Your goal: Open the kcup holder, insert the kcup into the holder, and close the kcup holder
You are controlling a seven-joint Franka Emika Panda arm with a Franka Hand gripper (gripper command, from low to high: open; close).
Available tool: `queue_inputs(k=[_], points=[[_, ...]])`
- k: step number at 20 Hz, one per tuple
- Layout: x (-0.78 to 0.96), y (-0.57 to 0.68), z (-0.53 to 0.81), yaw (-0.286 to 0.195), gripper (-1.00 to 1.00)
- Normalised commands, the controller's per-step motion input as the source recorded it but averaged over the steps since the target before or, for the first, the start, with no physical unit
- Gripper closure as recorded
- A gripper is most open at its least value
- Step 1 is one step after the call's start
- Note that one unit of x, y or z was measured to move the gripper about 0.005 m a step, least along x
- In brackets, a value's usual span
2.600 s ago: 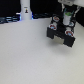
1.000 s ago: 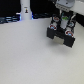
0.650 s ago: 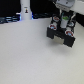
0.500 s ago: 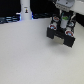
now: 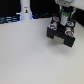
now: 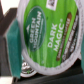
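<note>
The kcup holder [image 5: 61,36] is a black boxy unit standing on the white table at the exterior view's right, near the back. My gripper [image 5: 62,24] hangs right over it, its fingers reaching down to the holder's top. In the wrist view the kcup [image 6: 50,35] fills the picture: a round green lid with white lettering and a brown band, tilted, on a white cup. A teal finger pad [image 6: 12,47] presses against its side. The gripper is shut on the kcup. In the exterior view the kcup is visible between the fingers.
A tall white bottle-shaped post [image 5: 24,9] stands at the back, to the exterior view's left of the holder. Dark equipment [image 5: 9,19] runs along the back edge. The white table [image 5: 30,57] stretches toward the front.
The gripper has stayed over the black holder, at most sinking slightly. The holder and the post have not moved.
</note>
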Motion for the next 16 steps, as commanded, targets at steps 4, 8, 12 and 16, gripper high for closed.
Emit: queue_inputs(k=[4,8,12,16], points=[[0.11,-0.02,-0.18,-0.016,1.0],[0.07,-0.02,-0.1,-0.012,1.0],[-0.09,-0.06,-0.08,-0.011,1.0],[-0.16,-0.1,0.08,-0.014,1.0]])
